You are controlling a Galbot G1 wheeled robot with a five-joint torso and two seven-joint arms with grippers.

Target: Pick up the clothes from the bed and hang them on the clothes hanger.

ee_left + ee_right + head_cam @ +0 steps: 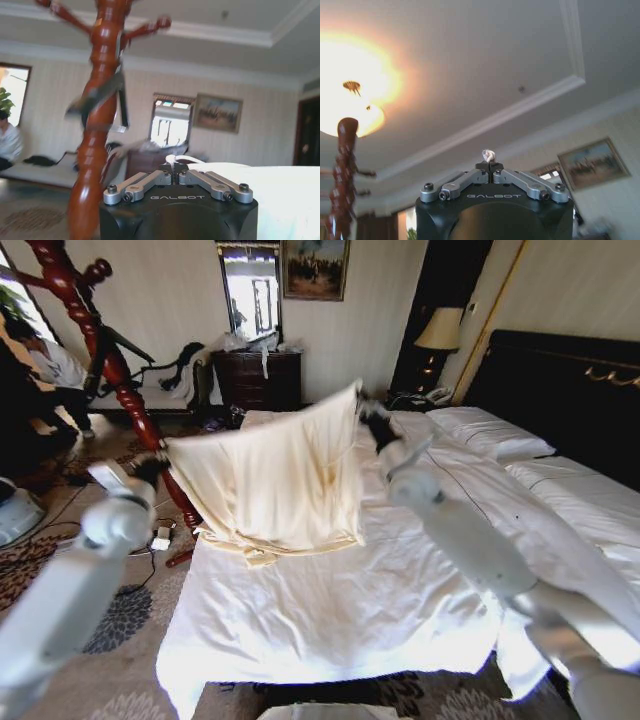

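1. We see the clothes (270,475) lifted partly off the bed (340,610), stretched as a cream sheet between the two grippers, with the lower hem bunched and touching the white duvet.
2. Left gripper (152,466): it sits at one top corner of the garment, beside the wooden coat stand (105,365). In the left wrist view its fingers (172,169) are drawn together on a thin fold of pale cloth, so we log it as clamped on the clothes.
3. Right gripper (372,420): it sits at the opposite top corner, higher than the left one and over the bed. In the right wrist view its fingers (489,165) are pinched together with a small tuft of cloth (488,155) showing above the tips.
4. The clothes hanger (102,100) hangs on the coat stand, just ahead of and above the left gripper in the left wrist view; it is blurred. It is apart from the garment.
5. The garment hangs below and between both grippers.
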